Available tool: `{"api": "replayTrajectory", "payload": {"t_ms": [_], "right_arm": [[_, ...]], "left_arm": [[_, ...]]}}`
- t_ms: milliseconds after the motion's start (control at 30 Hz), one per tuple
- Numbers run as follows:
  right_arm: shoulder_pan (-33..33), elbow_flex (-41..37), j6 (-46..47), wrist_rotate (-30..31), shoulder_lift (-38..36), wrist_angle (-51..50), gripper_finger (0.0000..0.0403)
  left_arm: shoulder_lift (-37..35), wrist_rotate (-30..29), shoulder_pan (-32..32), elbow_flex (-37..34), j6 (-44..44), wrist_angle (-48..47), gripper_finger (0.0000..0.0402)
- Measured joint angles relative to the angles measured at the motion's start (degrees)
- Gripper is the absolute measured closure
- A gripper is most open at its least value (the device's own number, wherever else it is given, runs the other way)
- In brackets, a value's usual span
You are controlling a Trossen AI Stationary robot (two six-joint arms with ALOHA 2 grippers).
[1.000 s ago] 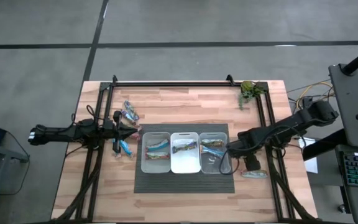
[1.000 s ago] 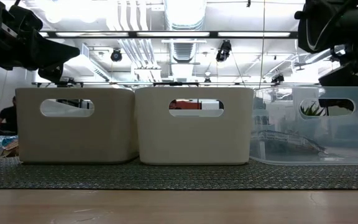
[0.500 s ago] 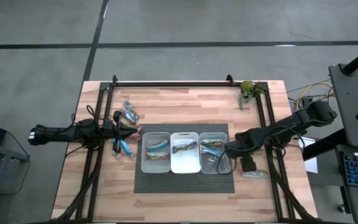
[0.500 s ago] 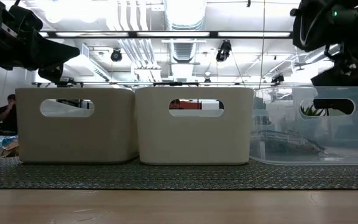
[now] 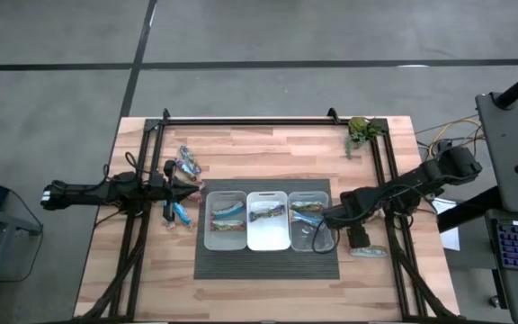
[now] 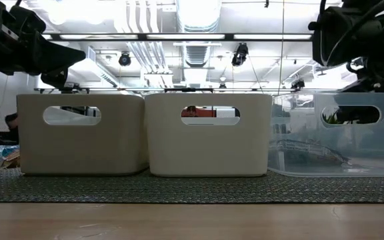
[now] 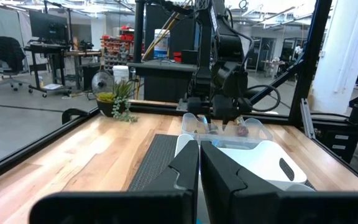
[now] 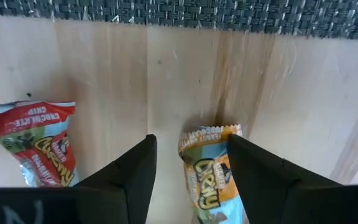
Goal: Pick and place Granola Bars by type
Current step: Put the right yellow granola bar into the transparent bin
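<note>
You are at the pick step. Your right claw [image 8: 188, 171] stands spread above the wooden worktop [image 8: 166, 81], with a granola bar in orange and blue wrapper [image 8: 209, 167] between its two fingers and a red-marked bar [image 8: 35, 144] just beside it, outside the fingers. I judge the next move needs only closing on the bar. Your left claw [image 5: 190, 190] waits pressed together, well apart, beyond the bins [image 5: 267, 237].

My right gripper [image 8: 188, 171] has its fingers spread around an orange-and-blue granola bar [image 8: 209, 169] on the wooden table [image 8: 166, 87]. I see a red-ended bar [image 8: 37, 146] just outside one finger, and a dark woven mat [image 8: 229, 12] beyond.
</note>
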Motion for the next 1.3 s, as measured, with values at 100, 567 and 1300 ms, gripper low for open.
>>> {"api": "replayTrajectory", "payload": {"t_ms": [100,567,1300], "right_arm": [[0.0,0.61,0.15,0.0,-0.01,-0.6,0.0216],[0.0,0.71,0.3,0.17,0.04,-3.09,0.022],[-0.2,-0.92,0.35,1.24,0.08,-3.04,0.0277]], "left_arm": [[0.0,-0.02,0.0,0.02,-0.01,0.0,0.0402],[0.0,-0.02,0.0,0.02,-0.01,0.0,0.0402],[0.0,-0.02,0.0,0.02,-0.01,0.01,0.0402]]}}
